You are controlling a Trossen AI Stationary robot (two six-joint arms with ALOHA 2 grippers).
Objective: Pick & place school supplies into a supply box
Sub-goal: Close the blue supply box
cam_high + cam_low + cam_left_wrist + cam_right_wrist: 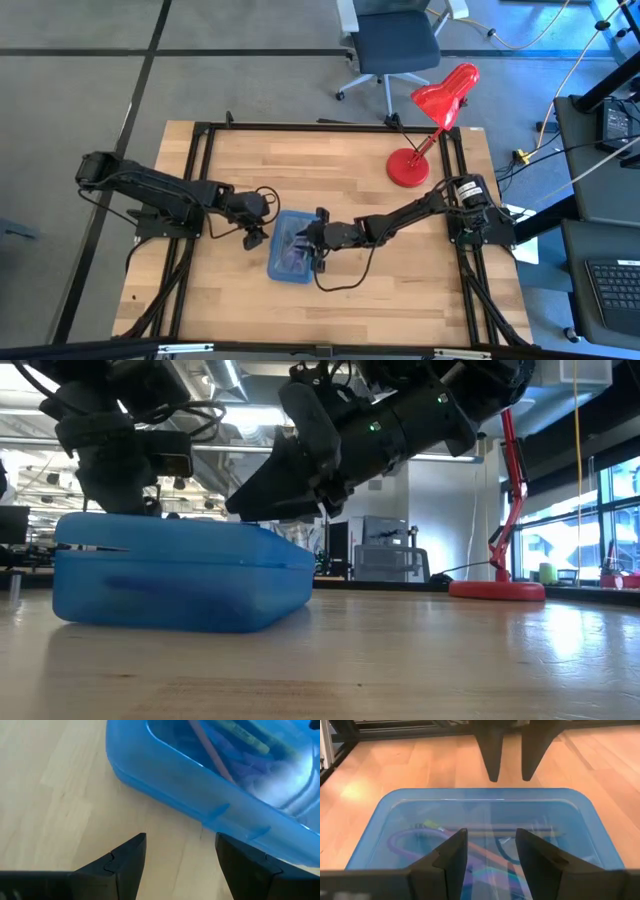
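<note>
- The dark left arm reaches inward, its two-finger left gripper [180, 851] parted and empty.
- The dark right arm stretches across, its right gripper [491, 847] parted too.

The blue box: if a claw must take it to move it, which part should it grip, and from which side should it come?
Probably best by one edge of the blue box, coming straight down from above. It lies flat on the table, lid shut, with long parallel side walls too far apart for the fingers to span. The left claw, open beside one long wall, and the right claw, open over the lid, both look wide enough only for a rim or edge.
</note>
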